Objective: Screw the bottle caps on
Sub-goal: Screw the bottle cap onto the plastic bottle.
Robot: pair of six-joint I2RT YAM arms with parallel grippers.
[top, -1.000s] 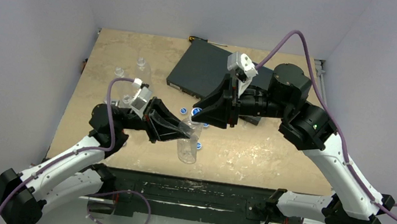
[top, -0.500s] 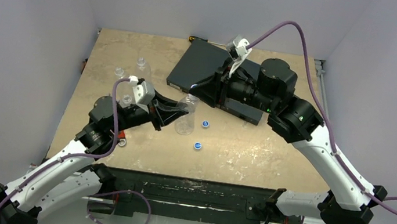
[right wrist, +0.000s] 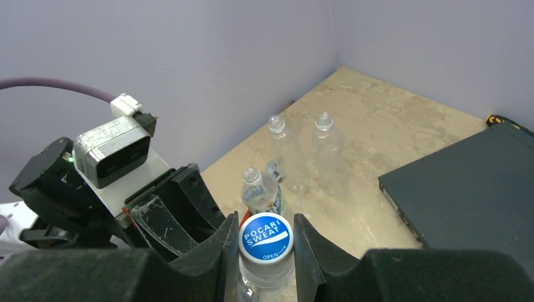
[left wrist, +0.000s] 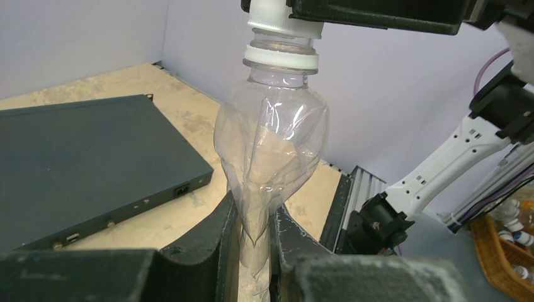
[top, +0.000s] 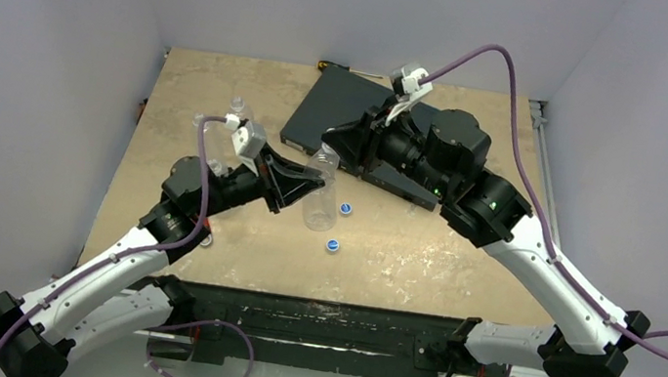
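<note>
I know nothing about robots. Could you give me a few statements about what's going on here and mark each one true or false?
1. The left jaws pinch a clear bottle. True.
2. The right jaws hold a red cap. False: the cap is blue and white, and it sits on the bottle's neck.
3. Two loose caps lie on the table. True.
4. The black box sits at the table's near edge. False: the black box lies at the far side.

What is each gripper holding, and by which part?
The left gripper holds the bottle by its squeezed body. The right gripper pinches the cap on its neck by the rim.
</note>
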